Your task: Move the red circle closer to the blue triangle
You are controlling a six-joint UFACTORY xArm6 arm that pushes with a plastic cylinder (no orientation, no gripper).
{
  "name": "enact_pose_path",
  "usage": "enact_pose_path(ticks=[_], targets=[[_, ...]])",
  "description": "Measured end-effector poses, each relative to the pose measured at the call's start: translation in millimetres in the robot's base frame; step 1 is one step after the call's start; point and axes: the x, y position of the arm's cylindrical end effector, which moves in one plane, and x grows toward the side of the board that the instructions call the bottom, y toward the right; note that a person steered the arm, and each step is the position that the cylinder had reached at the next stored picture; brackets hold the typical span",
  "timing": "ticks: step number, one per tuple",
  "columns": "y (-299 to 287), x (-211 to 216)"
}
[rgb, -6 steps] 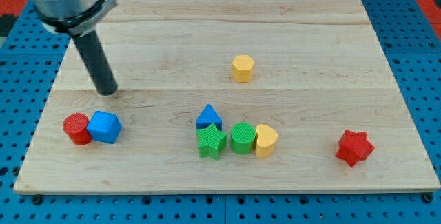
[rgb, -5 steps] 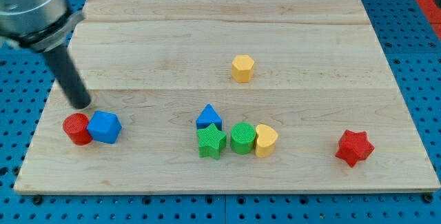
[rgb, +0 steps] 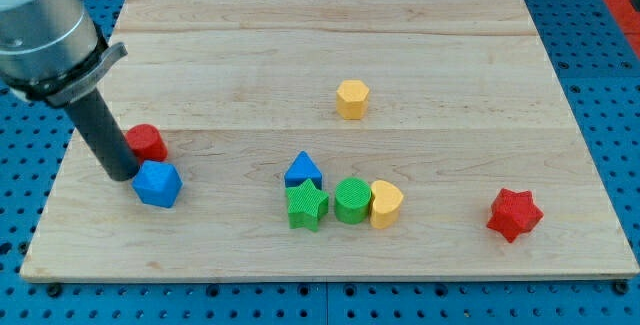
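Note:
The red circle (rgb: 148, 142) lies at the board's left, partly hidden behind my rod. The blue triangle (rgb: 303, 169) sits near the middle, well to the red circle's right, just above a green star (rgb: 307, 206). My tip (rgb: 122, 174) rests on the board at the left. It is just below and left of the red circle and touches or nearly touches the left side of a blue block (rgb: 157, 184).
A green circle (rgb: 352, 201) and a yellow heart-like block (rgb: 386, 204) sit in a row right of the green star. A yellow hexagon (rgb: 352, 98) lies above the middle. A red star (rgb: 514, 214) lies at the lower right. The wooden board (rgb: 450, 55) rests on a blue pegboard.
The red circle has moved up and right, from left of the blue block to above it. My tip has moved to where the red circle was. The blue block shifted slightly.

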Motion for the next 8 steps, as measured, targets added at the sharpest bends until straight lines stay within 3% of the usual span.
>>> enact_pose_path(ticks=[8], targets=[[-32.7, -8.9]])
